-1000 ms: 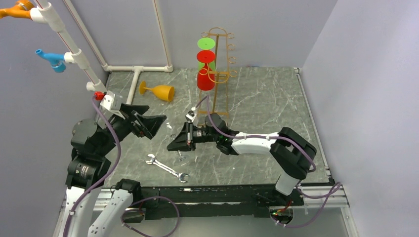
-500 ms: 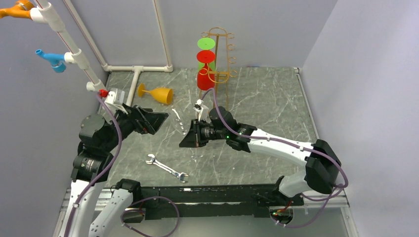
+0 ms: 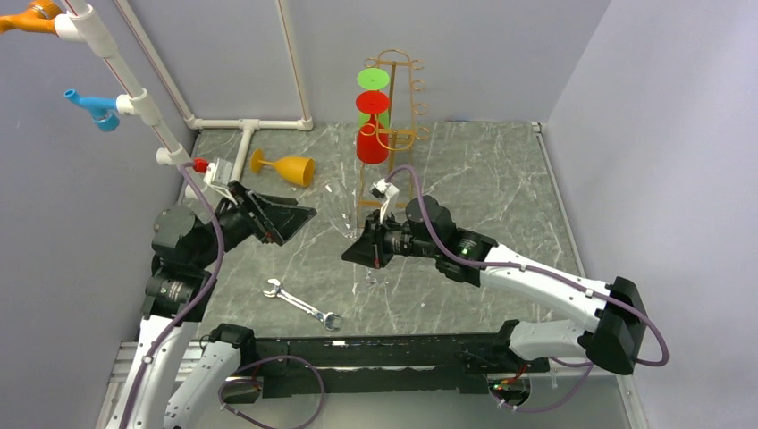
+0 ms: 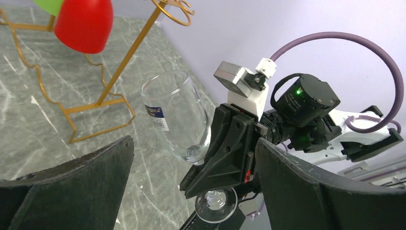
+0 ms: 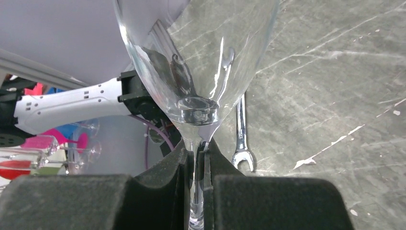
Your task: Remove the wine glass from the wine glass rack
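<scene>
A: Right gripper (image 5: 196,155) state?
B: Clamped on the stem of the clear glass (image 4: 176,117), just under the bowl (right wrist view shows both pads (image 5: 158,191) tight on it).
A: Where's the glass?
B: Centre of the top view, in the air, just left of the rack (image 4: 131,55) base and not touching it. It's tilted, with the bowl pointing upper left toward the left gripper (image 3: 288,219).
A: What moved in the last second?
B: Right arm stretched out. Gripper and glass went from lower centre up and right, nearer the rack base, grip unchanged. Left arm crept up and right too, jaws spread wide throughout, holding nothing.
A: Heading back to the rack?
B: Can't tell. Left wrist view frames the bowl between the left fingers (image 4: 72,187), still apart from them, so my guess is a handover being lined up. Either way this glass is already off the rack.
A: Rest of the rack?
B: Red glass (image 3: 372,143) and green glass (image 3: 373,79) hang upside down on it, upper centre.
A: Risks?
B: Thin stem and smooth glass, so it could pivot in the pads if bumped. Wrench (image 3: 304,304) lies on the table (image 3: 483,179) at lower centre, clear of both arms (orange glass (image 3: 290,167) on its side at upper left, also out of the way).
</scene>
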`<state>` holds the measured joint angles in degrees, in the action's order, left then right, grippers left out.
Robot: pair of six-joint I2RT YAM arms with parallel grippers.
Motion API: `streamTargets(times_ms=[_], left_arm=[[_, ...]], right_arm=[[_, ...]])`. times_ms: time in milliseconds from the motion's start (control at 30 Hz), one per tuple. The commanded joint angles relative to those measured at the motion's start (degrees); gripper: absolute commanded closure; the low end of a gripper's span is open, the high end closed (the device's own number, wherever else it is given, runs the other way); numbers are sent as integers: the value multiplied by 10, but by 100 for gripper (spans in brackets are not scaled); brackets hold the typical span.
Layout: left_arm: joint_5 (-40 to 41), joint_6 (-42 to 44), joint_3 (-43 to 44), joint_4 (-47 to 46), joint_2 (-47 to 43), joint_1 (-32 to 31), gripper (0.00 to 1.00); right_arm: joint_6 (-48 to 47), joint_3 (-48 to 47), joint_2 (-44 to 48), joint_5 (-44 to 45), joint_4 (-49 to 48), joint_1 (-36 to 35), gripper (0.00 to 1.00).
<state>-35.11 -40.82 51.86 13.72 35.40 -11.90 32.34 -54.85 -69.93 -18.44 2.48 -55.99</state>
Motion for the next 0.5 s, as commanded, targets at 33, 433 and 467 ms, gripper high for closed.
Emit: streamTargets(times_ms=[33,433,467], left_arm=[[-68,-67,-62,-163,-6,4,1],[-189,-222,-211,-562,25,0,1],[-191,-229,-217,-587,28,-2,1]], right_arm=[[-42,25,46,-11,-95,-2,100],[-10,35,69,-42,-193,-2,100],[-8,34,66,-46,-200,-2,100]])
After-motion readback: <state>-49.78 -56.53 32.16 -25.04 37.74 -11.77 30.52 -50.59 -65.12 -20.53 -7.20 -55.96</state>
